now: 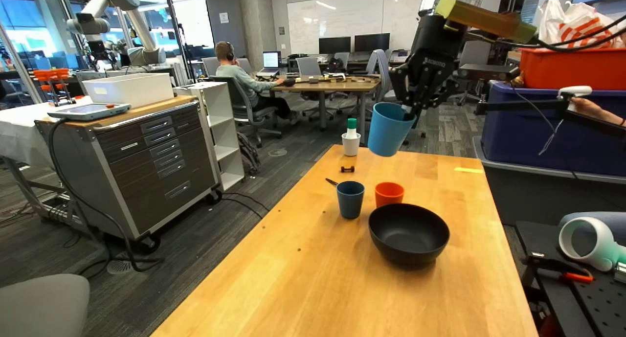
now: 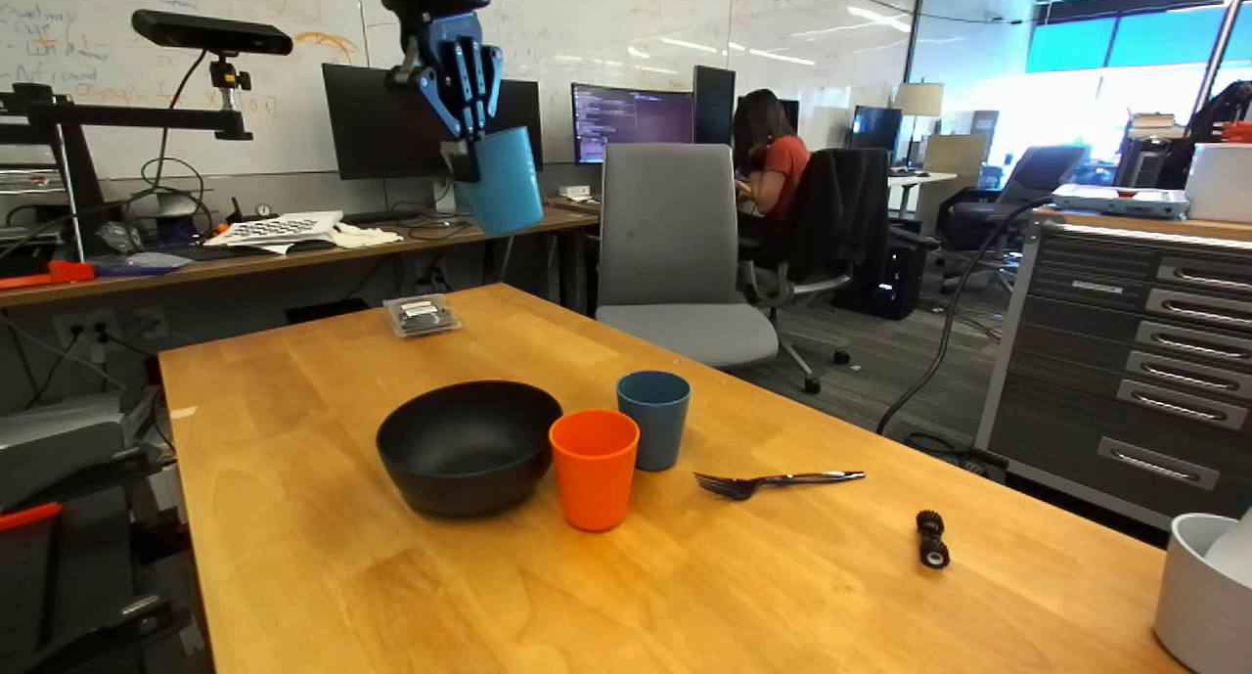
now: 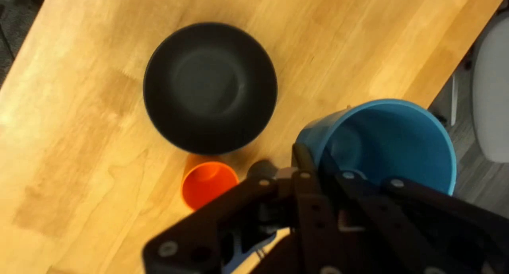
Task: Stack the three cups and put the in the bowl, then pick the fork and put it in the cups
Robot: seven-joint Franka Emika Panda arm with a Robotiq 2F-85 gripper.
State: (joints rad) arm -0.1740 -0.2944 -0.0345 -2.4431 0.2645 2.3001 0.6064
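Note:
The light blue cup (image 1: 389,134) hangs tilted in my gripper (image 1: 409,113), high above the table. My gripper is shut on its rim, one finger inside and one outside; this also shows in the wrist view (image 3: 318,156). The black bowl (image 2: 469,449) stands on the table. The orange cup (image 2: 597,473) stands upright close beside the bowl. The teal cup (image 2: 657,425) stands upright beside the orange one; in the wrist view the gripper mostly hides it. The fork (image 2: 782,479) lies on the table past the teal cup; in an exterior view this cup hides most of it (image 1: 331,181).
A small black dumbbell-shaped part (image 2: 932,539) lies beyond the fork. A white cup (image 1: 350,145) holding a green-capped bottle stands at the table's end. A clear packet (image 2: 421,315) lies near the opposite end. A grey chair (image 2: 675,244) stands beside the table.

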